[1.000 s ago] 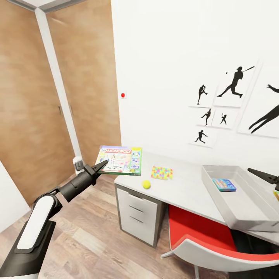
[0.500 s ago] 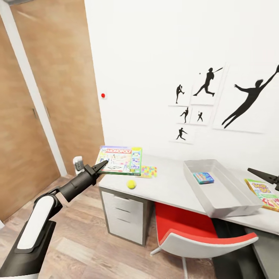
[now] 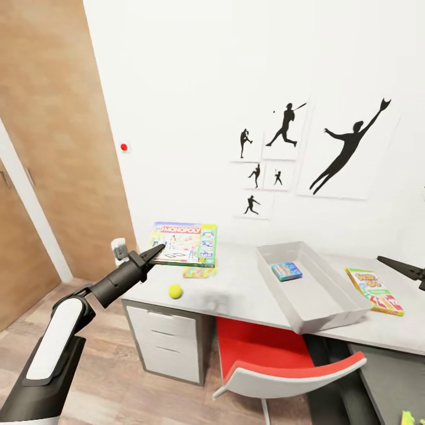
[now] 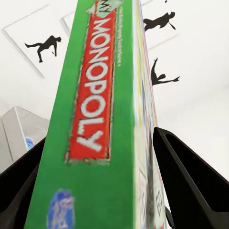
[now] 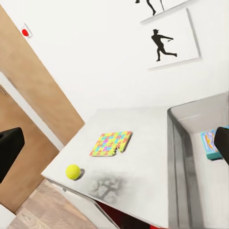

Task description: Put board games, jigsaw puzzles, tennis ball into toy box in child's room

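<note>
My left gripper is shut on the green-edged Monopoly board game, holding it flat just above the table's left end. In the left wrist view the Monopoly box stands between both fingers. A jigsaw puzzle peeks out beneath it, and the tennis ball lies near the front edge. The grey toy box holds a small blue flat box. The Skip-Bo board game lies right of it. My right gripper hangs open in front of the table, with the puzzle, ball and toy box ahead.
A red-and-white chair is tucked under the table beside the white drawer unit. A brown wooden door and a red wall button are at the left. Black athlete pictures hang above the table.
The camera has swung right, so the table, toy box and wall pictures slid left in the picture and the Skip-Bo box came into view. The left gripper still holds the Monopoly box.
</note>
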Controlling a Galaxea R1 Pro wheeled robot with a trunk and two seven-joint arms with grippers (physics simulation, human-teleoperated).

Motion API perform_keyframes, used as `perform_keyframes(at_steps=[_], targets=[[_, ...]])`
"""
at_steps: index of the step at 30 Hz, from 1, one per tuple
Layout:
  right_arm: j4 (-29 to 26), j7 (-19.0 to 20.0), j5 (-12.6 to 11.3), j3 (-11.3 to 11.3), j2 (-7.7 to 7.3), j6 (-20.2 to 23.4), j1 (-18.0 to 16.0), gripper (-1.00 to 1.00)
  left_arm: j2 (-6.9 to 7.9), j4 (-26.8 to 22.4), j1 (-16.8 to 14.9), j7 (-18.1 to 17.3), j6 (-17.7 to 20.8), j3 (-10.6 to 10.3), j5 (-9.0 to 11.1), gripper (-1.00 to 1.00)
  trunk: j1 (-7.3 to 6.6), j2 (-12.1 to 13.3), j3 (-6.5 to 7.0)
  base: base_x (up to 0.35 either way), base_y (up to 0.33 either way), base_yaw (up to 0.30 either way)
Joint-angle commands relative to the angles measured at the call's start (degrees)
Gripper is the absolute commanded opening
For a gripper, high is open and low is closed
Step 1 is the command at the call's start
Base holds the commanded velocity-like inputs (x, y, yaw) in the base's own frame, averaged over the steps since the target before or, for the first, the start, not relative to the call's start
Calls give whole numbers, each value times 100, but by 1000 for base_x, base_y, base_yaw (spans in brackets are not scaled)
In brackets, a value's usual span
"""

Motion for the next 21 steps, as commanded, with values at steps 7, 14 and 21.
perform_keyframes(at_steps=[7,14,21], targets=[[2,31,17,-2,13,19,-7,100,-7,-1,-6,-30,28,6,8,-100,6,-13,-13,277,-156,-38],[2,31,17,3,30,19,-6,100,-9,-1,-4,-58,11,5,7,-100,6,-13,-13,223,-56,-7],[2,31,17,9,38,19,-4,100,-1,-1,0,-121,15,11,7,-100,6,-13,-13,39,-7,-1]])
